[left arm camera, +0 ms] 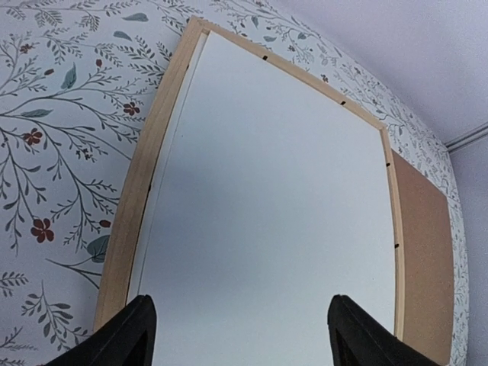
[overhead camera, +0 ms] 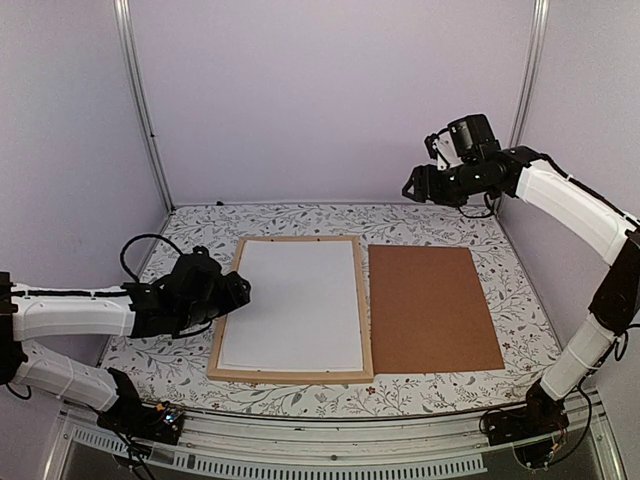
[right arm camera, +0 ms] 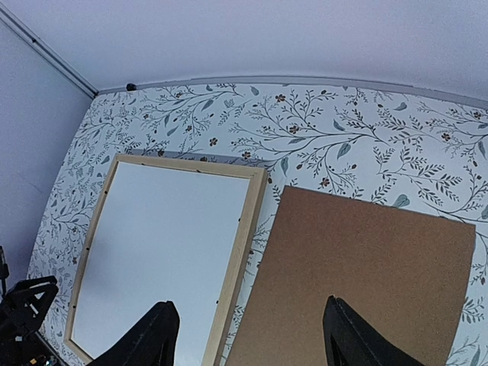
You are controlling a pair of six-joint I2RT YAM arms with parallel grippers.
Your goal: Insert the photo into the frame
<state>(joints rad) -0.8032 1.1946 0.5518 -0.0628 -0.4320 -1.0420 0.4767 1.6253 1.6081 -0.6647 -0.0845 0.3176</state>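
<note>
One frame (overhead camera: pixel 290 376) holds one white sheet (overhead camera: pixel 292 305), perhaps the photo; one brown board (overhead camera: pixel 432 308) lies right of it. Left pincer (left arm camera: pixel 240 335) and right pincer (right arm camera: pixel 248 339) stand apart.

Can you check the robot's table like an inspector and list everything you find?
Surface: floral-patterned table, flat.
Job's things: wooden frame lies flat; a white sheet fills it, and no printed picture side shows.
Clutter: brown board lies flat beside the frame, on its right.
Grippers: left gripper open at the frame's left edge, holding nothing; right gripper open, raised high at the far right.
Cables: black cable loops beside the left arm.
Surroundings: pale walls, metal posts.
</note>
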